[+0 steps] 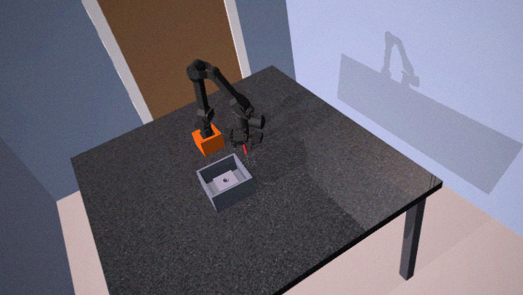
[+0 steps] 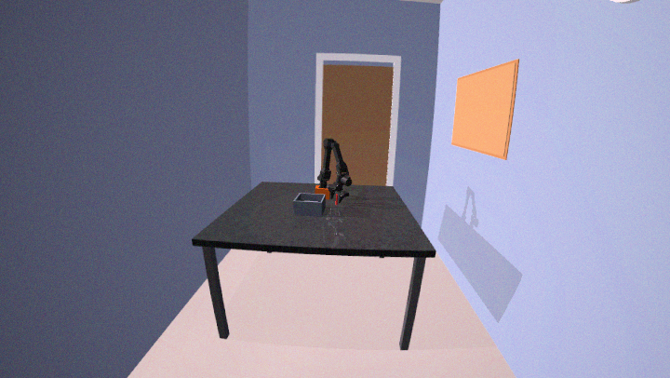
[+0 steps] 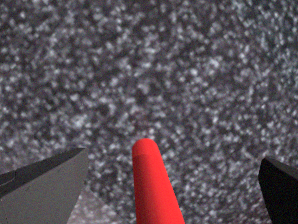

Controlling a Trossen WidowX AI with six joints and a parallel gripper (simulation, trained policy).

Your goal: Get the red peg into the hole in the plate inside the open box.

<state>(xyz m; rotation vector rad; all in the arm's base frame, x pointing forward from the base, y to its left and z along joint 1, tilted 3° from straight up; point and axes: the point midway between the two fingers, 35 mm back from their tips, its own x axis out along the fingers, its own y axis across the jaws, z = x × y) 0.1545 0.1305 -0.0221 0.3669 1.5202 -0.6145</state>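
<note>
The red peg [image 1: 245, 149] [image 2: 336, 199] [image 3: 154, 192] stands upright on the table, beside the box. In the wrist view its upper end runs out of the bottom edge. My gripper [image 1: 242, 147] [image 3: 174, 164] is open and low over the peg. In the wrist view the peg is between the widely parted fingers, nearer the left one, with a gap on each side. The open grey box [image 1: 234, 195] [image 2: 309, 208] stands apart from the peg. The pale plate [image 1: 220, 182] lies at its bottom, and its round hole [image 1: 225, 179] is empty.
The orange arm base [image 1: 213, 145] [image 2: 321, 192] stands behind the box. The near box wall corner is close to the peg in the top view. The dark speckled table [image 1: 153, 227] [image 2: 262, 230] carries everything.
</note>
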